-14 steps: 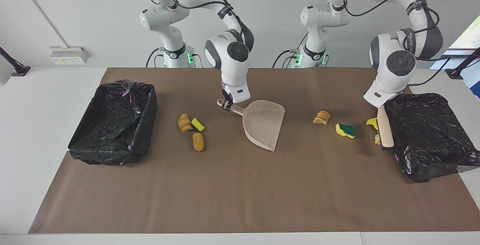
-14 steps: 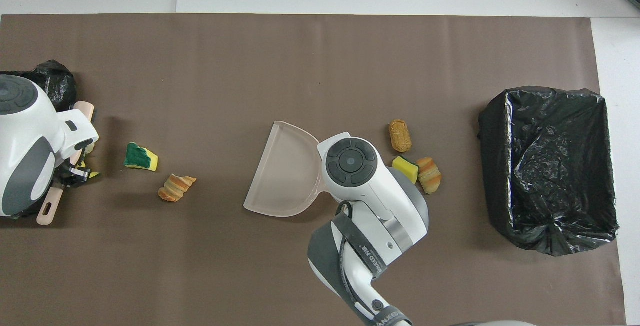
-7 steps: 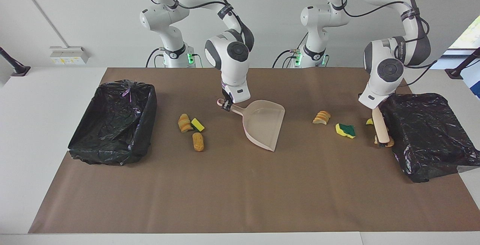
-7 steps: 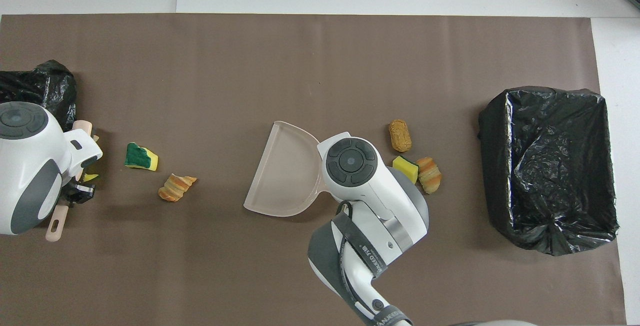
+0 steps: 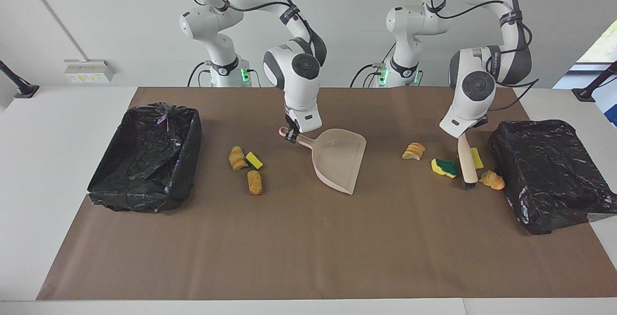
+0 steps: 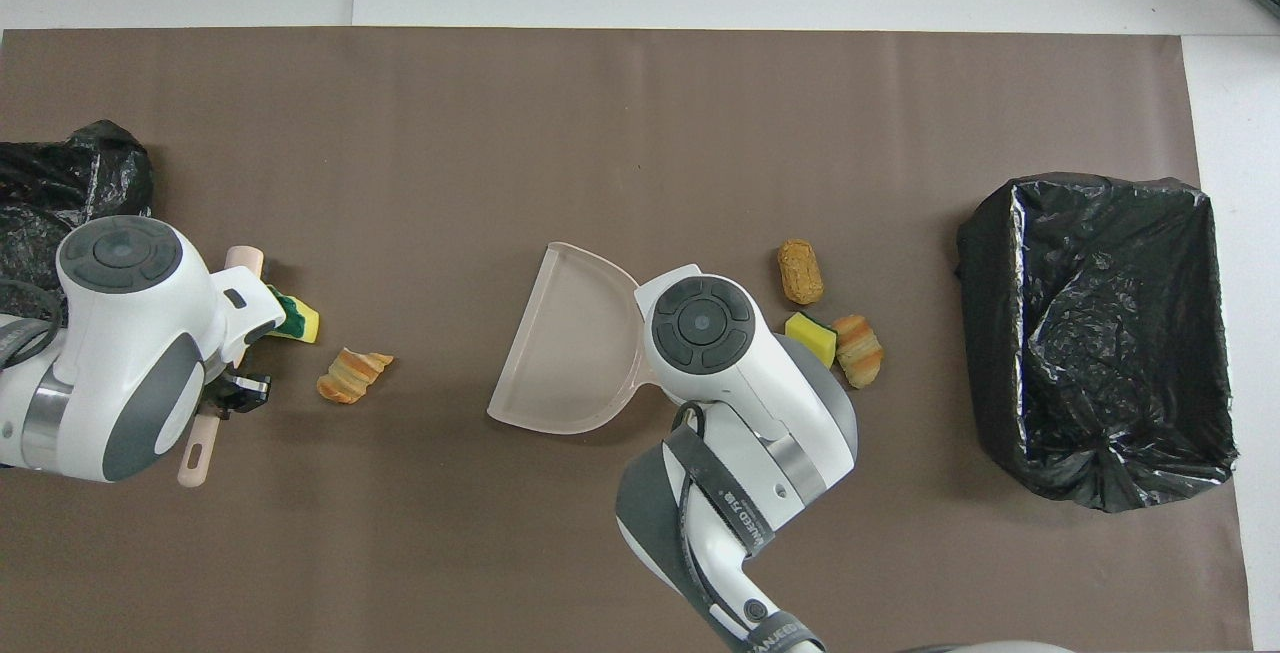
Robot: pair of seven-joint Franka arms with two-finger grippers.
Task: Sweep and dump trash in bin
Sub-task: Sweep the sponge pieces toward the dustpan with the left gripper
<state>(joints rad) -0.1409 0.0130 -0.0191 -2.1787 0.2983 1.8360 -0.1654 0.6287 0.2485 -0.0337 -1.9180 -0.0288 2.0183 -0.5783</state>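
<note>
A: We're clamping the brush (image 5: 466, 159) in the left gripper (image 5: 463, 134), bristles on the tabletop (image 5: 308, 238) among 4 trash scraps (image 5: 444, 167) near the left arm's black bag (image 5: 549, 170).

B: We're gripping the dustpan (image 5: 337, 158) handle in the closed right gripper (image 5: 290, 135); 3 other scraps (image 5: 247, 166) are lying between it and the bin (image 5: 147, 158).

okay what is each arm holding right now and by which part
The left claw holds the beige brush by its handle end, bristles down on the mat. The right claw holds the beige dustpan by its handle.
</note>
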